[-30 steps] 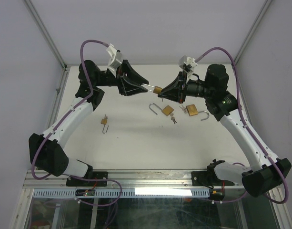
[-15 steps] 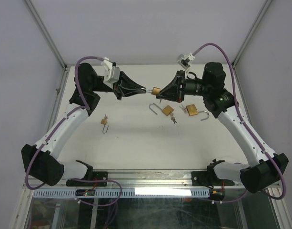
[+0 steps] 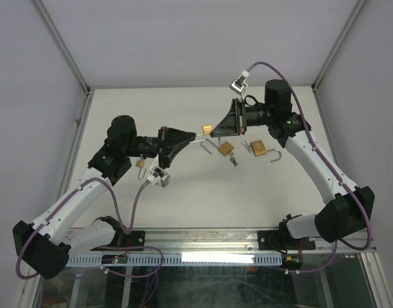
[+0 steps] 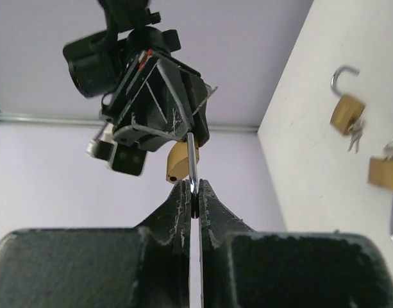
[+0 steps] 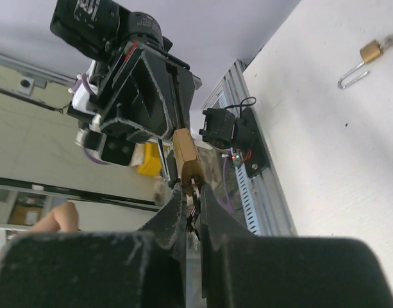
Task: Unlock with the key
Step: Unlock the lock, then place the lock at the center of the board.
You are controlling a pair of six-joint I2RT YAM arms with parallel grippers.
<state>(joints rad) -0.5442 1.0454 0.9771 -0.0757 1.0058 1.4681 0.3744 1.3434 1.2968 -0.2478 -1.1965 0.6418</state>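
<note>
Moved: left arm (image 3: 87, 192) has swung low and toward the near edge | left gripper (image 3: 195, 136) clamped on silver shackle (image 4: 192, 160) of small brass padlock (image 3: 208, 129), held in air above white table (image 3: 183, 199) | right gripper (image 3: 213, 131) pinching small silver key (image 5: 193, 187) at padlock's base | on table: open brass padlock with keys (image 3: 225, 149); second open brass padlock (image 3: 259, 151); little brass padlock (image 3: 140, 163) beside left arm

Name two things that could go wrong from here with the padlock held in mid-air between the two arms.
1. The left end effector pinches only the thin silver bar at its very tips, so a twist could let it slip out.
2. The right end effector grips the key in the brass padlock above the table. Opposing pulls might wrench it free and drop it.
</note>
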